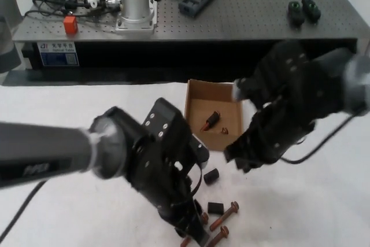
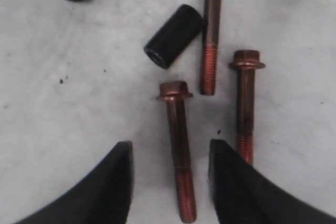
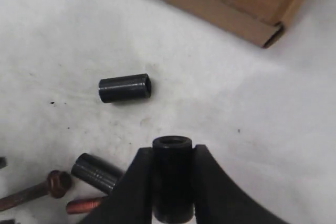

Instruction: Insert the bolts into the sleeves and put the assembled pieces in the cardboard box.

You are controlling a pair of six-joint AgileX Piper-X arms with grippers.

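My left gripper is open low over the white cloth, its fingers on either side of a copper bolt that lies there. Two more bolts and a black sleeve lie just beyond it. My right gripper is shut on a black sleeve, held a little above the cloth near the cardboard box. In the high view the left gripper is at the front, and the right gripper hangs by the box. An assembled piece lies in the box.
Loose sleeves and bolts lie on the cloth between the two arms. Another sleeve rests ahead of the right gripper. A grey perforated bench with gear stands behind the box.
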